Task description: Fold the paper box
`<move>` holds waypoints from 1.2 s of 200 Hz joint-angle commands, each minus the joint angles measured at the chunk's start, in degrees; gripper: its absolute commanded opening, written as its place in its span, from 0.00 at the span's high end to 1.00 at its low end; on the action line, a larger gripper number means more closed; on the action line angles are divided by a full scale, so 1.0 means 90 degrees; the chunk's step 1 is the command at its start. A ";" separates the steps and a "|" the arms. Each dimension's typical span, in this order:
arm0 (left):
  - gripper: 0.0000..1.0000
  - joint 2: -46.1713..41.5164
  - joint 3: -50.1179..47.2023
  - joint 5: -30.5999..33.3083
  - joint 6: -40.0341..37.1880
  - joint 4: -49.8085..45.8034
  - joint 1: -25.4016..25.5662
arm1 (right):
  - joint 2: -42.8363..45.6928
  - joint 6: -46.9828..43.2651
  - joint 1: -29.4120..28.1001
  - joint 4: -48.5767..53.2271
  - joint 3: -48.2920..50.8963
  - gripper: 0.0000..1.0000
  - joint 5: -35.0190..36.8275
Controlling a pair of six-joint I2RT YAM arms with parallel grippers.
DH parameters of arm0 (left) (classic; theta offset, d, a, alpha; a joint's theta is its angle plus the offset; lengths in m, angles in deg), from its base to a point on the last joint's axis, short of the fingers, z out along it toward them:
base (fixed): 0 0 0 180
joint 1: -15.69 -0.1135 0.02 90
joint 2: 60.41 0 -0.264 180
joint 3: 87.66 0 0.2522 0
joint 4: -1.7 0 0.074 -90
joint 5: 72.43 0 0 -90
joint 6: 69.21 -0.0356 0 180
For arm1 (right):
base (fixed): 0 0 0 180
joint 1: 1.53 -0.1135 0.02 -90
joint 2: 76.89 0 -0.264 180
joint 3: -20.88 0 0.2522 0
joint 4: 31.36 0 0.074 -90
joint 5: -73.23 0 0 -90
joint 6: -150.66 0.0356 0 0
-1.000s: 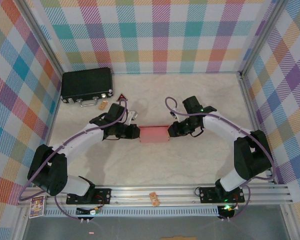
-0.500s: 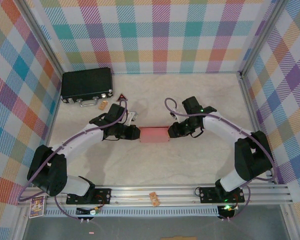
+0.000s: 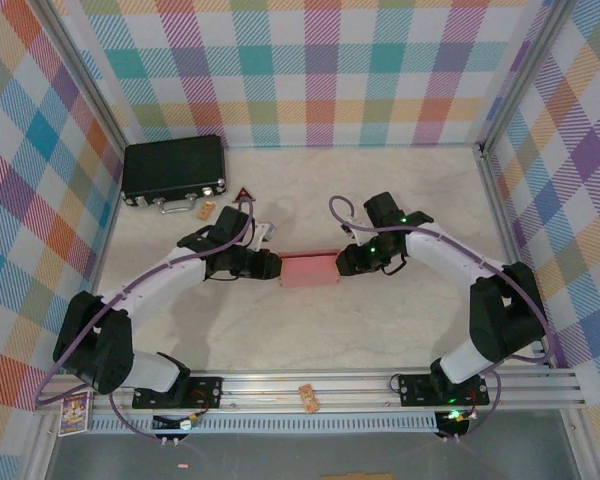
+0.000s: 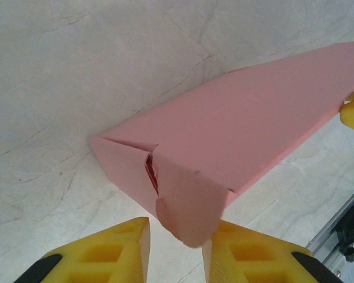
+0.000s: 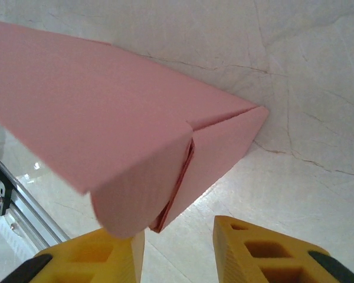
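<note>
Salmon-pink paper box (image 3: pixel 309 269) lay folded between both grippers. Left gripper (image 4: pixel 176 236) was parted, with an end flap's tip between its fingers. Right gripper (image 5: pixel 178 229) was parted, with the opposite box end just ahead.

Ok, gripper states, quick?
Left gripper: open, paper box flap between its fingers, unclamped.
Right gripper: open, at the box's other end.

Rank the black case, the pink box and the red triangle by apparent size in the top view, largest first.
1. black case, clearly largest
2. pink box, clearly smaller
3. red triangle, tiny

The case lies farther back yet still looks biggest, so the order holds.
</note>
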State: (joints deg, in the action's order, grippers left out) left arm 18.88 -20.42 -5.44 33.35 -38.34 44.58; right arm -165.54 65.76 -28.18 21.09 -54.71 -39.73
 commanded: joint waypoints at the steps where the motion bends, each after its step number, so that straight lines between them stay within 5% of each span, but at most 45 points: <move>1: 0.71 -0.0266 0.0265 0.0055 -0.0046 -0.0185 0.0082 | 0.0170 -0.0114 -0.0036 0.0265 -0.0239 0.63 0.0141; 108: 0.57 -0.0679 0.0550 0.0280 -0.0209 -0.0375 0.0082 | 0.0851 -0.0106 0.0132 0.0226 -0.0366 0.50 0.0051; 240: 0.56 -0.0038 0.0495 -0.0219 0.0105 0.0301 0.0004 | 0.0022 -0.0092 0.0366 -0.0050 -0.0849 0.56 -0.0616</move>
State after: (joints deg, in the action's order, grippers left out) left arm 17.96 -16.93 -4.96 33.19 -37.10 44.75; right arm -163.76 65.78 -24.84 20.83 -60.52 -42.75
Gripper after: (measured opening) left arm 0.455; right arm 0.454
